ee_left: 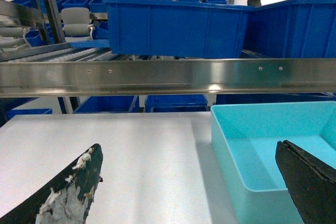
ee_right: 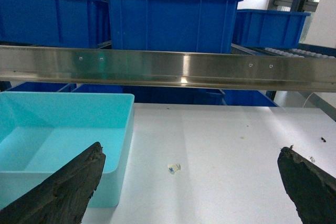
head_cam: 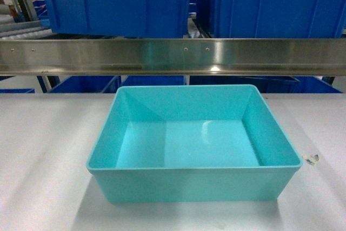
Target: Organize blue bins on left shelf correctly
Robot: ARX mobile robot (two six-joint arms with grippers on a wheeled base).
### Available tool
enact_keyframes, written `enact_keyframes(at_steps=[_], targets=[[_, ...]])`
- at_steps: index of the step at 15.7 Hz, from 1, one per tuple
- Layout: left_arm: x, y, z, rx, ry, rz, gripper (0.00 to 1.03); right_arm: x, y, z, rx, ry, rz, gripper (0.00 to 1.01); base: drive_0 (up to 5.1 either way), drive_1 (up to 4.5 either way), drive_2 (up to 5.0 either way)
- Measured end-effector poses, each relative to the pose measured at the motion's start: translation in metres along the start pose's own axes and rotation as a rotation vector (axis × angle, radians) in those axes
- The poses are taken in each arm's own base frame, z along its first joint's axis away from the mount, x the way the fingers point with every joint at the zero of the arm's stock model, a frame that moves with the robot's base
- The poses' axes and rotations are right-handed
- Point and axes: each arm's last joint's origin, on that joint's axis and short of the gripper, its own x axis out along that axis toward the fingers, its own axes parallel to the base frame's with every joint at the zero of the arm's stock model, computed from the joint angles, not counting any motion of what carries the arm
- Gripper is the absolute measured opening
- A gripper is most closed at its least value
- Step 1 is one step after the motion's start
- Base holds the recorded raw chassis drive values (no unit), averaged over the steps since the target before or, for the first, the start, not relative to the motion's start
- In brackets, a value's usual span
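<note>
Worn black fingers on left hand (ee_left: 191,182), white residue; right hand (ee_right: 194,187) likewise black.

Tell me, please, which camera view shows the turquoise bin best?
The head view: the whole turquoise bin sits centred on the table, with all four walls, its rim and empty interior visible. The left wrist view shows only its left part, cropped at the right edge; the right wrist view shows its right part, cropped at the left edge.

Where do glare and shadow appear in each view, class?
Head view: glare spot on the turquoise bin floor and on the steel beam; soft shadow beneath the bin. Left wrist view: bright spot on the beam. Right wrist view: bright streak on the beam; no strong shadow on the tabletop.
</note>
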Motion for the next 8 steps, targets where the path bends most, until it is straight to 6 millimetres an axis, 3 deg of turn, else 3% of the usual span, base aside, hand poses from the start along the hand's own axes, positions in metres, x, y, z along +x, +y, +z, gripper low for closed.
enact_keyframes(at_steps=[8], targets=[[0.0000, 0.0000, 0.0000, 0.000, 0.000, 0.000, 0.98, 0.0000, 0.0000, 0.0000, 0.000, 0.000, 0.000, 0.98, 0.0, 0.00, 0.0]])
